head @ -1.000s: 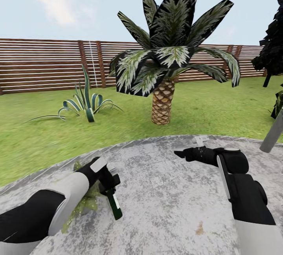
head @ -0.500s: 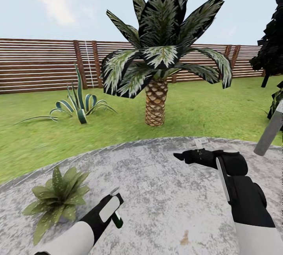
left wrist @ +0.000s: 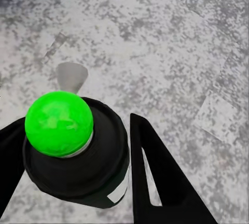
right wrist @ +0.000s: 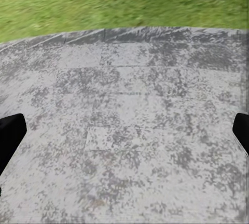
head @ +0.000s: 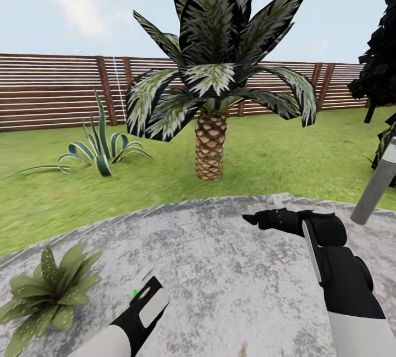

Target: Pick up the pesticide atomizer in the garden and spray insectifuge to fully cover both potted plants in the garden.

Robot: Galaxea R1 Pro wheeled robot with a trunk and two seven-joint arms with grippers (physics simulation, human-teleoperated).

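- Grey mottled stone patio lies under both arms, with green lawn beyond it and a brown slatted fence at the back of the garden.
- Left fingers: in the left wrist view two black fingers are closed against the sides of the pesticide atomizer, a dark round body seen end-on, with a bright green ball at its near end and a small white label patch toward the right-hand finger.
- In the head view the left gripper sits low over the patio; a green speck shows at its tip.
- Potted plant: a low rosette of pointed green leaves dotted with white specks of insectifuge, on the patio, outward of the left fingers and apart from them.
- Right fingers: black, extended over the patio; in the right wrist view the two tips stand wide apart with bare stone between them, holding nothing.
- Scaly-trunked palm stands on the lawn beyond the right fingers; a striped agave lies beyond the left; a grey post leans outward of the right arm.
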